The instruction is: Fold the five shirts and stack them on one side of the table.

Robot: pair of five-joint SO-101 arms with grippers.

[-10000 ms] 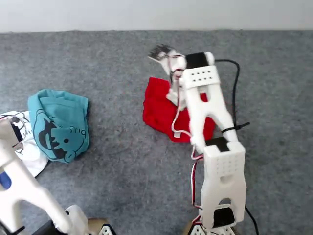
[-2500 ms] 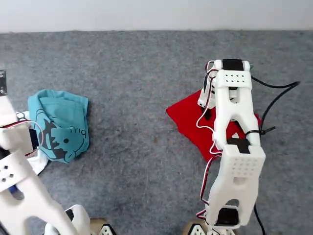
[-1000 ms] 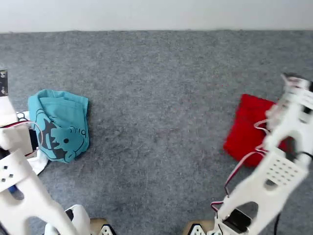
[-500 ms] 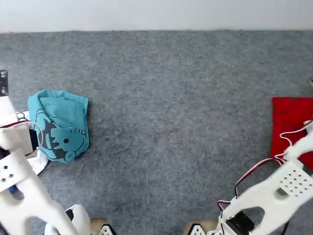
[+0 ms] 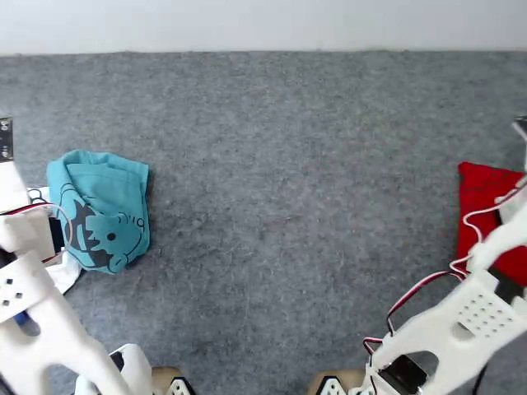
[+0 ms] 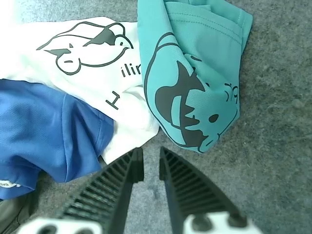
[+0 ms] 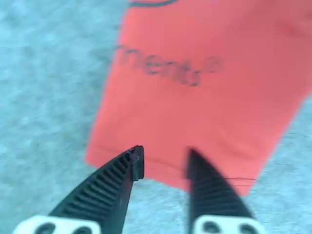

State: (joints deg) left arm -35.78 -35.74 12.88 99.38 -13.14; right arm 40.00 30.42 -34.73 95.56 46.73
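My left arm (image 5: 33, 329) stands at the left edge of the grey table (image 5: 288, 164), bent up close to its base with the wrist pointing down at the shirt pile. The left gripper (image 6: 150, 156) hangs over the spot where the white shirt (image 6: 87, 63) meets the table. Its jaws are only a narrow slit apart, with nothing between them. The teal shirt (image 6: 195, 87), loosely bundled, lies partly on the white one, and a blue shirt (image 6: 44, 136) touches the white one's other side. The teal carries a dark cartoon face. The white has a cartoon animal outline and a few dark letters, mostly covered.

My right arm (image 5: 461, 321) leans far out to the right edge. There the red shirt (image 5: 486, 206) lies flat and folded, well apart from the pile. The right gripper (image 7: 163, 163) hangs over its hem with the jaws spread and empty. The dark lettering on the red cloth is too blurred for me to read.
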